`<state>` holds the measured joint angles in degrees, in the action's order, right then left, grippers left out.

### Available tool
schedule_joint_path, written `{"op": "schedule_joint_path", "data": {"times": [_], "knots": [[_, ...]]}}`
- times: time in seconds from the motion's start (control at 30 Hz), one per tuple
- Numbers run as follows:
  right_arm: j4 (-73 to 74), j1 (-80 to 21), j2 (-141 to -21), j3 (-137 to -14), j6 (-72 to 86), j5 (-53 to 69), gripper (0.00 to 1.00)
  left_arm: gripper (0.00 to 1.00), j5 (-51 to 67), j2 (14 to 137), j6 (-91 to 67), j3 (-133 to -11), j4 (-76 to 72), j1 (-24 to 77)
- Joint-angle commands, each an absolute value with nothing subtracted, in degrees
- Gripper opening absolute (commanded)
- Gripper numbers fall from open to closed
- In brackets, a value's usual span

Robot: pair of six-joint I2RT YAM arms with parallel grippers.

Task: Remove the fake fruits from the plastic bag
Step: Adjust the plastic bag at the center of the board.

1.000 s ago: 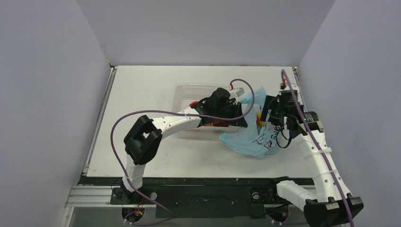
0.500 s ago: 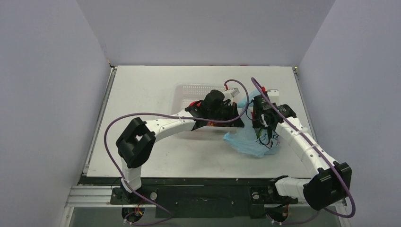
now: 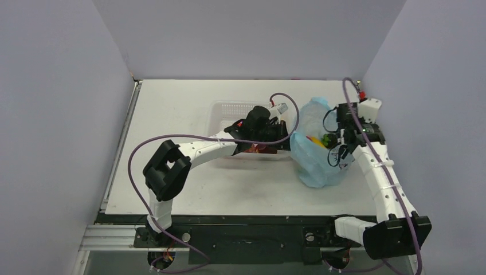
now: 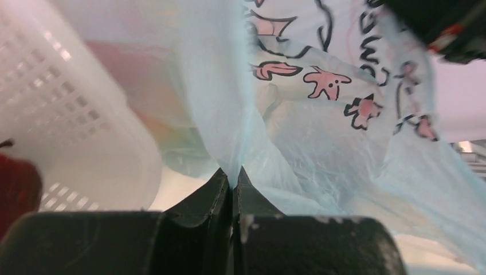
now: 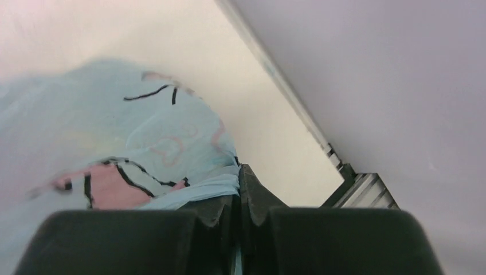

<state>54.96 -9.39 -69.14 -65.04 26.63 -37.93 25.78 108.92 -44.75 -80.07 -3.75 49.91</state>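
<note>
Two hands grip the plastic bag [image 3: 314, 163] from opposite sides, and both are pressed together on its film. The left hand [image 4: 232, 175] has its dark fingers flat against each other, with a thin fold of the light blue plastic pinched between the tips. The fold rises straight up from the pinch. The right hand [image 5: 238, 172] is likewise closed tight, its fingertips clamping a bunched edge of the bag that carries pink-and-black cartoon prints.

Seen from above, the bag sits on the right half of the white bench [image 3: 189, 183], just right of the white perforated basket [image 3: 226, 112]. Whether its left side touches the basket's right end cannot be told. The left hand holds the bag's left rim next to the basket and the right hand holds the right rim, with the mouth spread open between them and facing up. Inside the mouth lie the fake fruits [image 3: 318, 139]. A yellow-orange piece and a green one show, close together on the side of the right hand. Anything deeper in the bag is hidden by the crinkled plastic. The lower part of the bag slumps on the bench toward the near edge.

In the left wrist view the basket's wall curves beside the bag, and a red object [image 4: 17, 189] sits low at the left edge against the mesh, too blurred to identify. The right wrist view shows bare bench and a grey wall [image 5: 372, 69] beyond the bag.
</note>
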Motion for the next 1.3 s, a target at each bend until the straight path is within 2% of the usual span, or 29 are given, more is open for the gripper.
{"op": "schedule_joint_path", "data": {"times": [0.0, 0.13, 0.23, 0.4, 0.53, 0.6, 0.67, 0.73, 0.77, 0.8, 0.83, 0.9, 0.97, 1.13, 1.27], "knots": [[54.1, -2.7, -64.0, -78.2, 22.1, -43.6, 0.0, 0.0, 32.1, 112.3, -49.3, -88.6, -9.1, 50.1], [54.2, -1.7, -63.8, -86.4, 20.0, -36.3, 0.0, 0.0, 31.3, 111.4, -48.1, -92.2, -7.0, 50.4], [51.6, -2.5, -63.6, -86.8, 18.7, -28.7, 0.0, 0.0, 29.4, 109.7, -46.1, -90.3, -6.3, 50.4], [49.3, -7.1, -63.1, -78.9, 18.2, -18.7, 0.0, 0.0, 26.0, 107.4, -44.2, -80.3, -7.1, 50.4], [48.6, -12.2, -60.1, -68.3, 20.4, -18.9, 0.02, 0.0, 23.3, 106.1, -43.3, -73.4, -7.8, 50.4], [48.6, -12.9, -58.1, -63.9, 21.2, -18.6, 0.05, 0.0, 22.6, 105.2, -42.7, -71.4, -7.4, 50.4], [49.6, -13.0, -56.0, -61.8, 21.9, -18.6, 0.13, 0.0, 21.9, 104.0, -41.1, -70.8, -6.4, 50.4], [51.3, -13.0, -53.9, -62.2, 21.8, -18.5, 0.27, 0.0, 21.8, 102.7, -39.7, -71.1, -4.9, 50.5], [52.7, -13.0, -52.6, -63.4, 21.8, -18.2, 0.37, 0.08, 21.9, 101.8, -39.5, -71.2, -4.3, 50.5], [54.1, -13.1, -51.4, -64.2, 21.8, -18.0, 0.42, 0.12, 22.0, 100.9, -39.3, -71.2, -4.2, 50.5], [54.9, -13.2, -50.9, -65.9, 21.9, -18.0, 0.51, 0.18, 22.1, 100.5, -39.3, -71.0, -4.1, 50.5], [57.1, -13.3, -49.9, -68.7, 22.4, -17.6, 0.62, 0.24, 22.3, 99.1, -39.4, -70.7, -4.1, 50.5], [59.6, -13.4, -49.7, -70.9, 22.7, -14.8, 0.67, 0.31, 22.3, 97.9, -39.6, -70.6, -4.0, 50.3], [61.3, -14.2, -47.3, -71.0, 25.0, -5.7, 0.7, 0.52, 22.5, 94.5, -39.1, -69.9, -3.1, 49.6], [59.9, -14.9, -47.7, -70.0, 23.4, 4.0, 0.68, 0.64, 23.0, 91.9, -37.6, -69.0, -1.8, 48.8]]}}
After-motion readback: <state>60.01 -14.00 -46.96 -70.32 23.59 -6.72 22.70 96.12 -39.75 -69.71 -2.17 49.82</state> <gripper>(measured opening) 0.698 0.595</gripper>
